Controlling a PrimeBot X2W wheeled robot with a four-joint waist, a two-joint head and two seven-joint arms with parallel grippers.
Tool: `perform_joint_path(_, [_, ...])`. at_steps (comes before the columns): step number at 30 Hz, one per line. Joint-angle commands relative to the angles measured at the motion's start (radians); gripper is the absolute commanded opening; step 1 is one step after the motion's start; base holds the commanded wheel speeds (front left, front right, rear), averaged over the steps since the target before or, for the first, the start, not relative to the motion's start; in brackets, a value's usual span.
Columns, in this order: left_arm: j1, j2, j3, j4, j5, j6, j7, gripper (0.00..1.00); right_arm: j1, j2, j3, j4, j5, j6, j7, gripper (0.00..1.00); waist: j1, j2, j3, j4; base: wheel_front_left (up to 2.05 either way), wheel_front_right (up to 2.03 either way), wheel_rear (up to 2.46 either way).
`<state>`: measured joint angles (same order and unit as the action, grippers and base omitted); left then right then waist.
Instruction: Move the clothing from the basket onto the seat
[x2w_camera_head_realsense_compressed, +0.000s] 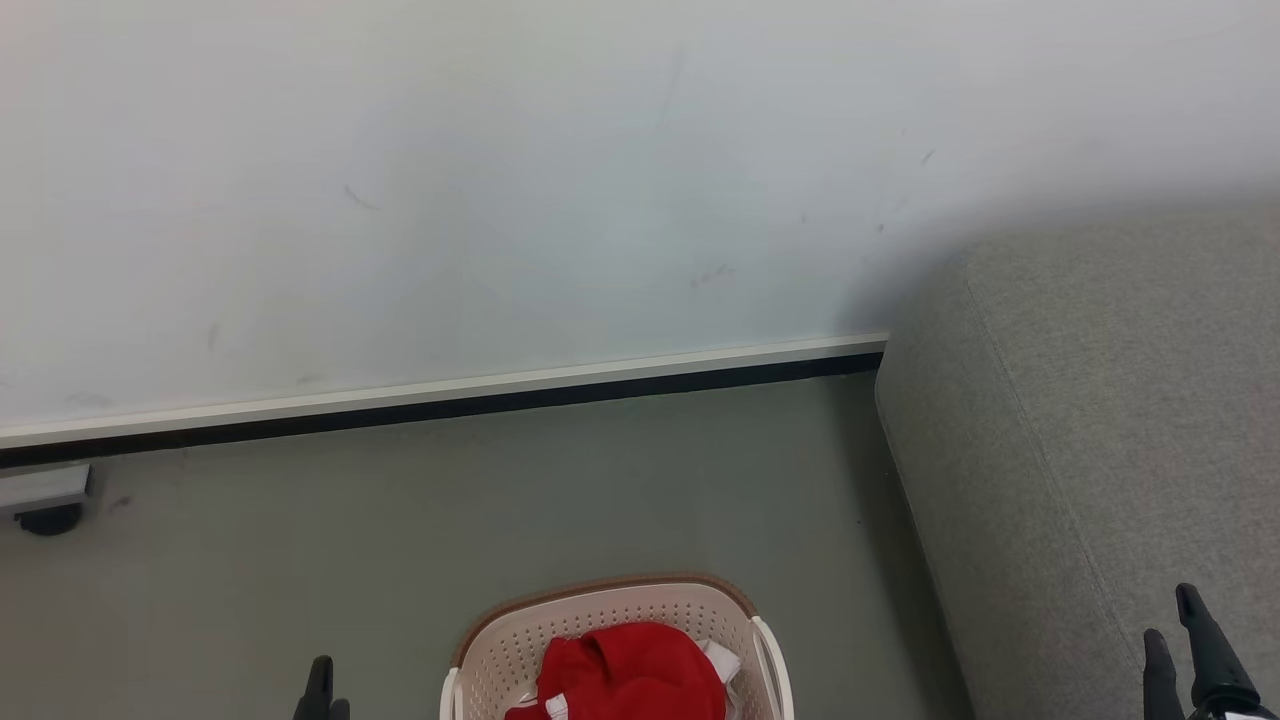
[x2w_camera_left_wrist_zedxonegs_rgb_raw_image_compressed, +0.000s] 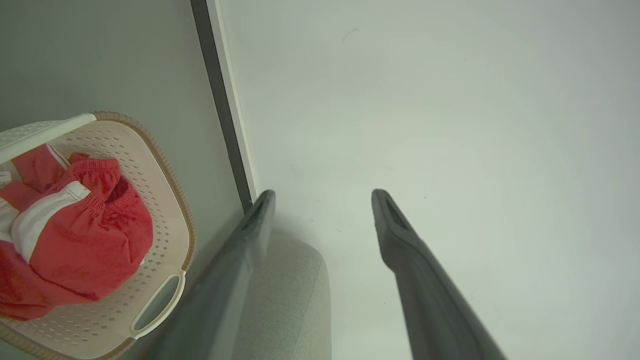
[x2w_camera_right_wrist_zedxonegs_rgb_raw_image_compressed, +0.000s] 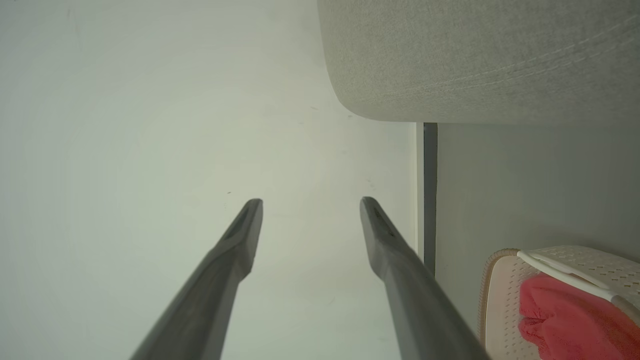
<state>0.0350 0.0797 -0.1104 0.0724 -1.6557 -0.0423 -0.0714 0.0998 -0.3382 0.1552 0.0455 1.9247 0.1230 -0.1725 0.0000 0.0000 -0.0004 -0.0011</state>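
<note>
The seat (x2w_camera_head_realsense_compressed: 1100, 420) stands at the robot's right against the wall (x2w_camera_head_realsense_compressed: 500, 200). It is a broad grey cushion, and no garment lies on the part in view. The basket (x2w_camera_head_realsense_compressed: 600, 610) sits on the floor (x2w_camera_head_realsense_compressed: 500, 500) just left of the seat, close in front of the robot and between the two arms. All the clothing (x2w_camera_head_realsense_compressed: 630, 670) seen lies heaped inside it, below the rim, with a gathered red band and a white panel uppermost. The left gripper (x2w_camera_left_wrist_zedxonegs_rgb_raw_image_compressed: 324, 200) and right gripper (x2w_camera_right_wrist_zedxonegs_rgb_raw_image_compressed: 311, 204) are both raised and pointing toward the wall, with fingers spread wide and nothing between them. Judgement: the first pick has not begun. Recommended: bring one gripper down from directly above the heap, well inside the rim and clear of the white handle (x2w_camera_left_wrist_zedxonegs_rgb_raw_image_compressed: 157, 302). Close on a raised fold such as the gathered band. Lift until the trailing cloth clears the rim before swinging to the seat. Risks are fingertips snagging the perforated wall and garments coming up tangled.
</note>
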Motion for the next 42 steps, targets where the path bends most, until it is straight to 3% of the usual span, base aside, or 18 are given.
perform_joint_path(1, [-0.019,0.0,0.002,-0.008,0.014,-0.004,-0.005,1.0,-0.02,-0.005,-0.005,-0.013,-0.016,0.002,-0.005,1.0,0.0,0.0,0.0,0.0,0.0,0.0,0.0])
perform_joint_path(7, [-0.03,-0.002,0.009,0.003,0.077,-0.004,-0.021,1.0,-0.039,0.02,-0.013,0.012,-0.095,0.003,-0.012,1.0,0.0,0.0,0.0,0.0,0.0,0.0,0.0])
perform_joint_path(21, [-0.05,-0.007,0.006,0.015,0.34,0.005,-0.052,1.0,-0.075,0.069,-0.011,0.054,-0.332,0.004,-0.026,1.0,0.0,0.0,0.0,0.001,0.0,0.0,0.0])
perform_joint_path(42, [-0.087,-0.009,0.0,0.068,0.762,0.008,-0.094,1.0,-0.094,0.135,-0.001,0.049,-0.841,0.006,0.064,1.0,0.0,0.0,0.0,0.002,0.0,0.0,0.0])
